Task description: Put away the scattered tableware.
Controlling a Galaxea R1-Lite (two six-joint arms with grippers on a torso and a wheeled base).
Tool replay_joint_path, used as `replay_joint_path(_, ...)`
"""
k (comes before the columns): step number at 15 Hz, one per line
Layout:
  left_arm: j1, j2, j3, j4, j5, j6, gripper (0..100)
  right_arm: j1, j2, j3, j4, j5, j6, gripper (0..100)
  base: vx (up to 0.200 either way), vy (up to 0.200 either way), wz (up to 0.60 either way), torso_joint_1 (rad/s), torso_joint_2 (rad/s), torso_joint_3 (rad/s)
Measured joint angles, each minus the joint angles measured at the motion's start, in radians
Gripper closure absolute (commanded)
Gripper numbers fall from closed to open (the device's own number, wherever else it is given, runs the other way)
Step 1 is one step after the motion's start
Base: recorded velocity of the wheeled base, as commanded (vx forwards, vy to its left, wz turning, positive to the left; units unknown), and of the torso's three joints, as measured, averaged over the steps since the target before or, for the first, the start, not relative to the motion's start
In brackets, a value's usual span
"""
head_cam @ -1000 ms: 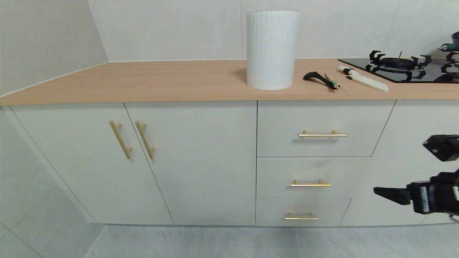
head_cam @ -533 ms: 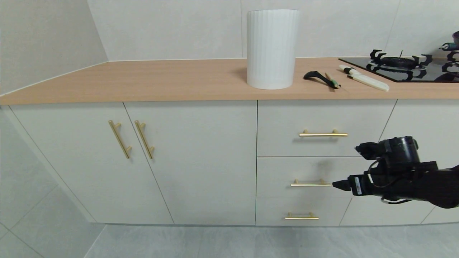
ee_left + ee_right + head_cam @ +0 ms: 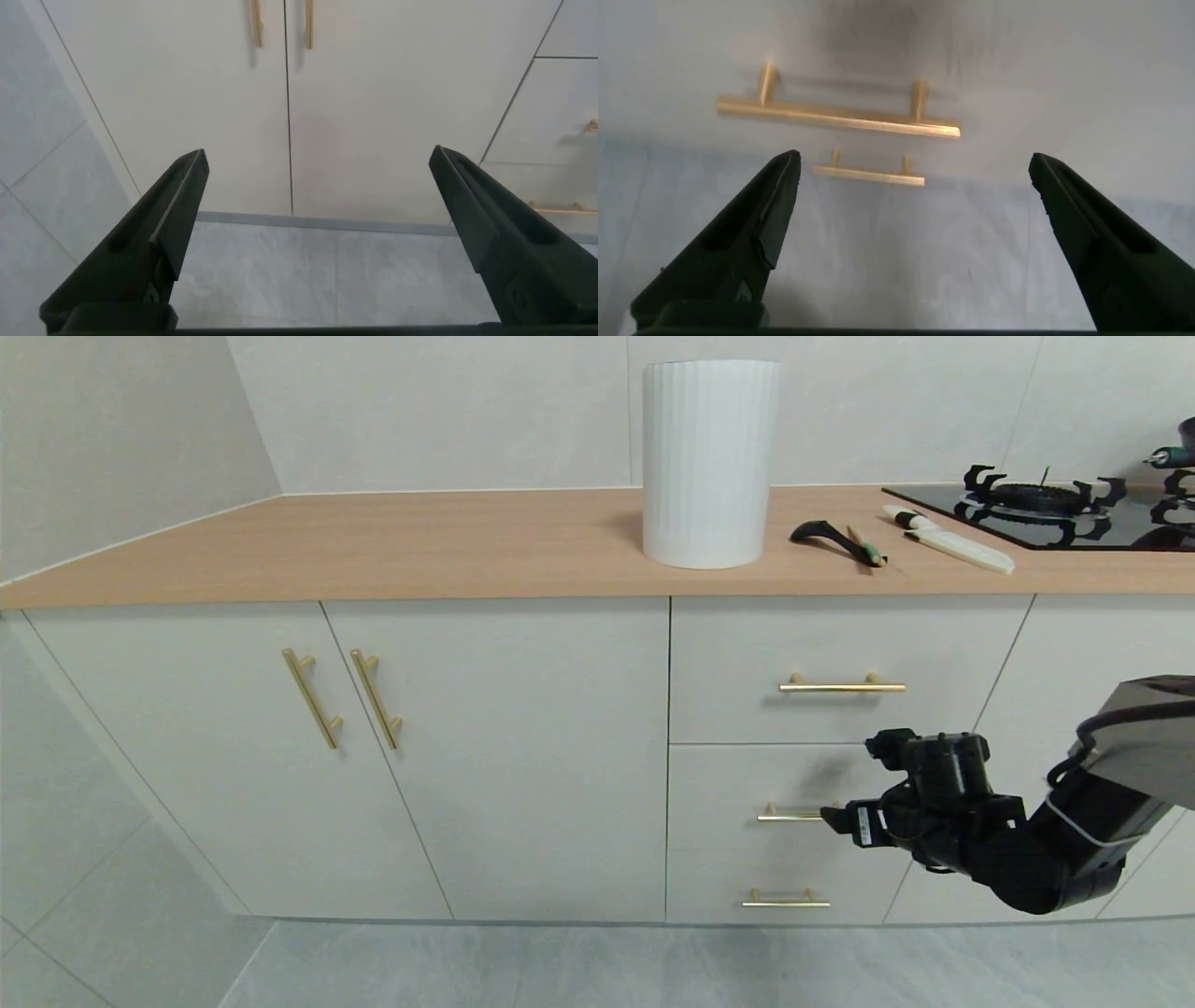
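with right gripper point(image 3: 834, 817) spread wide at 3 o'clock of the middle drawer handle point(image 3: 792, 817), centre the bar between the fingers before closing and pulling straight out, ready for the knife point(image 3: 948, 549) and black-handled utensil point(image 3: 829, 539) lying on the counter point(image 3: 373, 546) at 12 o'clock.

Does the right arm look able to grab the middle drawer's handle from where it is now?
Probably yes. The right gripper is open and sits close to the right end of the middle drawer handle, facing the drawer front, and nothing stands between them. It has not closed on the bar.
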Motion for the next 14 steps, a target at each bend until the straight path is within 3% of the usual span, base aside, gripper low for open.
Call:
replay_joint_path(3, 0.0, 0.0, 0.0, -0.001, 0.0, 0.0, 0, 0.023, 0.079, -0.004, -0.139, -0.047, -0.003, 0, 0.0, 0.0, 0.0, 0.0, 0.0, 0.0)
replay_joint_path(14, 0.0, 0.0, 0.0, 0.0, 0.0, 0.0, 0, 0.035, 0.222, -0.123, -0.19, -0.154, 0.021, 0, 0.0, 0.0, 0.0, 0.0, 0.0, 0.0)
